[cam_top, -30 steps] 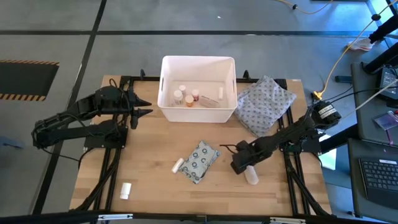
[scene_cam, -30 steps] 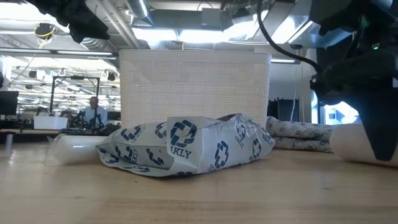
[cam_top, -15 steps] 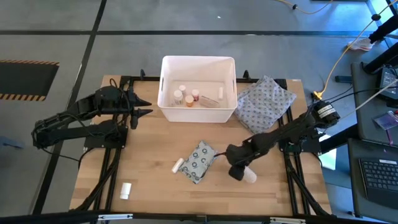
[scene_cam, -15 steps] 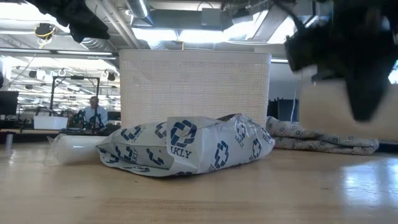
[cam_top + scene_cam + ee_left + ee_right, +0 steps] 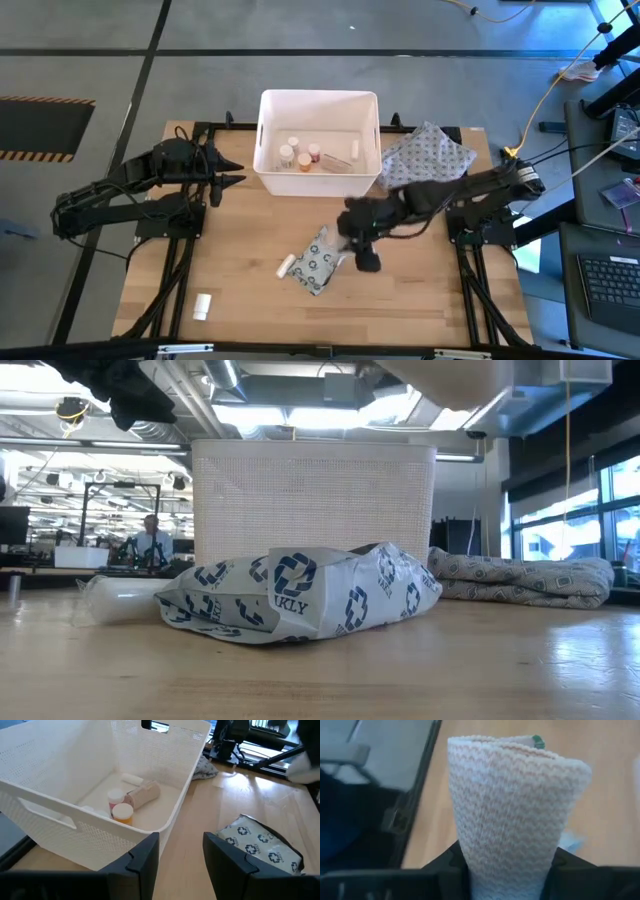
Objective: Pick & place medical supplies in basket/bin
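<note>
My right gripper (image 5: pixel 366 258) is shut on a cream gauze roll (image 5: pixel 515 805) above the table, just right of the flat grey dotted packet (image 5: pixel 320 258). In the high view the roll shows, blurred, at the gripper's left; the low view shows it at the top (image 5: pixel 450 375). The white bin (image 5: pixel 318 98) stands at the table's far middle with pill bottles (image 5: pixel 300 155) and a gauze roll (image 5: pixel 338 160) in it. A small white tube (image 5: pixel 286 265) lies beside the packet. My left gripper (image 5: pixel 235 172) waits open, left of the bin. My right gripper pinches the gauze roll between its two fingers (image 5: pixel 451 862), which sit on opposite sides of the roll's near end (image 5: pixel 485 870). The rest of the roll sticks out ahead of the fingers. The roll is lifted clear of the table.
A larger grey patterned cloth pouch (image 5: pixel 425 165) lies right of the bin. Another small white item (image 5: pixel 203 305) lies near the table's front left. In the left wrist view, the bin's wall (image 5: pixel 100 835) is close ahead of my left gripper (image 5: pixel 182 855).
My right gripper has risen from the table's near right with the gauze roll and gone toward the table's left and far edge, toward the packet and the bin. The roll, on the table a second ago, is lifted clear.
</note>
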{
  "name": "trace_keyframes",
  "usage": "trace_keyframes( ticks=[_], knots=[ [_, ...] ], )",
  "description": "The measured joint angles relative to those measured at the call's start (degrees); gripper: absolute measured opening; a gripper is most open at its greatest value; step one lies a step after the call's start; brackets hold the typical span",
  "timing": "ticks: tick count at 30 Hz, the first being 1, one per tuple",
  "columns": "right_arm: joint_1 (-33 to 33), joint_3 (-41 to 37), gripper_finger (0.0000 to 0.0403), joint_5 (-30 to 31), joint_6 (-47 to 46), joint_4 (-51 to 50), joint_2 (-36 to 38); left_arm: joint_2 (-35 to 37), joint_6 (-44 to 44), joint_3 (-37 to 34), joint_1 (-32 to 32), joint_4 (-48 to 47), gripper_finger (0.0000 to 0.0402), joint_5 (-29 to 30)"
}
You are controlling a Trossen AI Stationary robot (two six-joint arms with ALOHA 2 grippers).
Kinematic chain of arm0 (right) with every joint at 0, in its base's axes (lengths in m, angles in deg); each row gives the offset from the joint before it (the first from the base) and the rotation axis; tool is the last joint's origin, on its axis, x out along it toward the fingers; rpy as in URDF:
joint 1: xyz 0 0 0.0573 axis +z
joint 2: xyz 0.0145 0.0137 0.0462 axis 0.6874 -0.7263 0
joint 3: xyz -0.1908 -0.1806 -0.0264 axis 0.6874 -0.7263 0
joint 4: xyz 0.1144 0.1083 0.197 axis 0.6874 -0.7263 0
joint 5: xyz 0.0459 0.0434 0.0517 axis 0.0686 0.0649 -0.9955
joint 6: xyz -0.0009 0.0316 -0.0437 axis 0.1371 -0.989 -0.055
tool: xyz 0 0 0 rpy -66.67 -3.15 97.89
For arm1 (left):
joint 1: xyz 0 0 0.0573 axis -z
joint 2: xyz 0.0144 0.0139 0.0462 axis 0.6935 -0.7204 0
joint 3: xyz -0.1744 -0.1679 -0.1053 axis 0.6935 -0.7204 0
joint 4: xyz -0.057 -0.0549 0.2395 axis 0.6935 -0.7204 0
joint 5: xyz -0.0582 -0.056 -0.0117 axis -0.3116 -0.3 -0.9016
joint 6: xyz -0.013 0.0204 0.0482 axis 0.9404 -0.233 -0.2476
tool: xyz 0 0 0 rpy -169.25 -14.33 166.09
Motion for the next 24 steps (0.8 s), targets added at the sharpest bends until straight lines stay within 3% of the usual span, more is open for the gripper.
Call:
trace_keyframes(
  ticks=[6,10,17,24],
  knots=[
    [-6.16,12.69,0.0124,17.91,4.31,-1.64,0.02,0.02,0.02,0.00,0.02,-0.04,0.0145,0.61],
    [-12.90,19.07,0.0124,23.37,4.30,-1.94,0.11,0.00,0.02,0.00,0.02,-0.06,0.0145,1.00],
    [-27.97,21.50,0.0124,22.80,3.57,-2.00,-0.23,0.02,0.02,0.00,0.00,-0.06,0.0145,1.03],
    [-38.26,21.31,0.0124,14.36,2.62,-1.38,-7.20,0.02,0.02,0.00,0.01,-0.09,0.0145,1.06]
  ],
)
